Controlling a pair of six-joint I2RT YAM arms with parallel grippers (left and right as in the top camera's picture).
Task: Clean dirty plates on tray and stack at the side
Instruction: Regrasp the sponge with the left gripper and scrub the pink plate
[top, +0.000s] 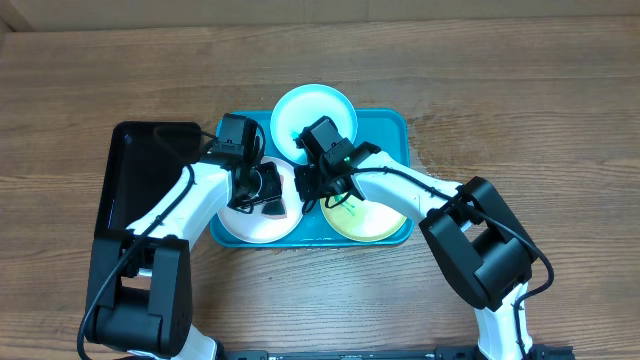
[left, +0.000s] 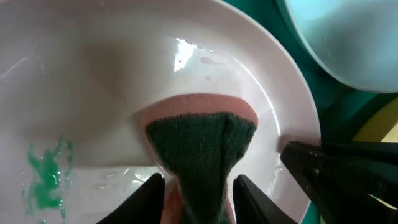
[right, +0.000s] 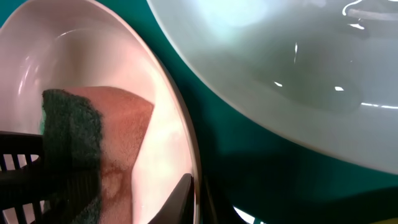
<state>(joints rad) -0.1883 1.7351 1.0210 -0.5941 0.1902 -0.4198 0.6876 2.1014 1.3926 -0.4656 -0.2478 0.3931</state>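
the left gripper (left: 196, 198) is clamped on a pink sponge (left: 202, 146) with a green scouring face, pressed into the white plate (left: 124, 68), which sits at the front left end of the tray (top: 392, 124). the right gripper (right: 194, 200) appears pinched on that plate's rim on the side toward the tray's middle, steadying it. 1 teal smear (left: 46, 177) lies near the sponge but apart from it, toward the tray's left short edge and away from the right gripper. the next wipe likely runs that way, along the tray's long axis. the light blue plate (top: 300, 112) lies at the tray's far edge, the yellow plate (top: 372, 222) at its front right.
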